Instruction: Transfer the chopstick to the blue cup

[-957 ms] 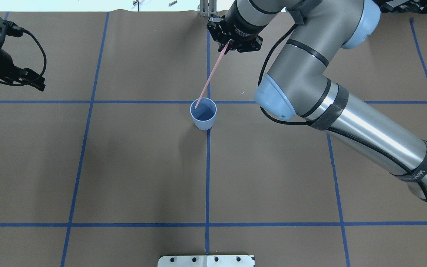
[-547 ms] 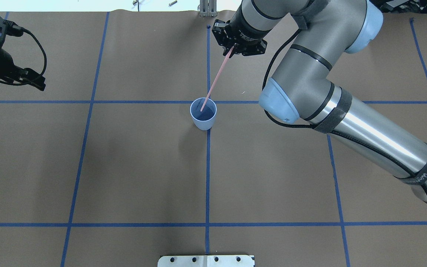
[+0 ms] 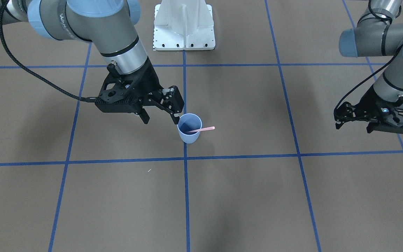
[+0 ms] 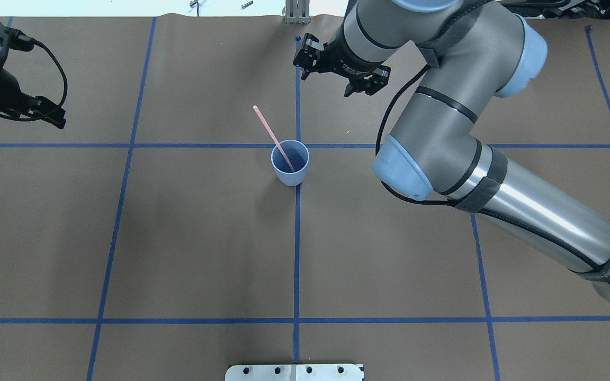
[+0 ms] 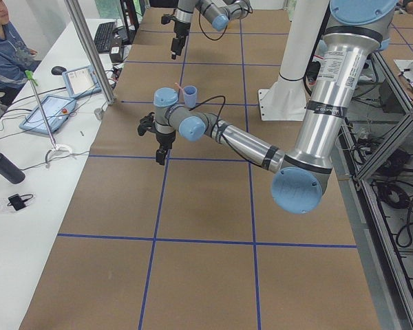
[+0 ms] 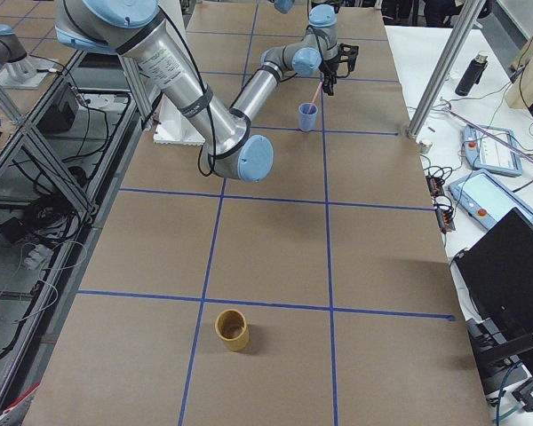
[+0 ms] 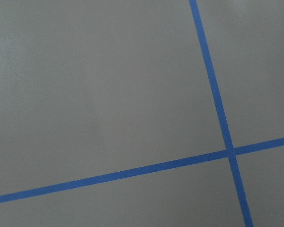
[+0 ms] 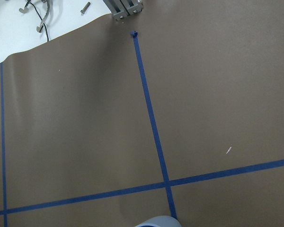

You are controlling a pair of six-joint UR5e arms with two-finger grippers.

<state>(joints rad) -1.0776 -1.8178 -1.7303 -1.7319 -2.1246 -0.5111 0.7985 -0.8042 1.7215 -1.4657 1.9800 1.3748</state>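
The light blue cup stands upright at the table's middle, on a tape crossing; it also shows in the front view and at the bottom edge of the right wrist view. The pale pink chopstick stands in it, lower end inside, leaning over the rim toward the far left; it shows in the front view too. My right gripper is open and empty, hanging above the table just beyond the cup, apart from the chopstick. My left gripper hovers far to the left, open and empty.
A white mounting plate sits at the robot's edge of the table. A tan cup stands far off at the table's right end. Blue tape lines grid the brown table cover. An operator sits beyond the far edge in the left view.
My right gripper opened and let go of the chopstick. The chopstick dropped into the cup and tipped over to lean far-left. The gripper shifted slightly sideways. The left arm barely moved.
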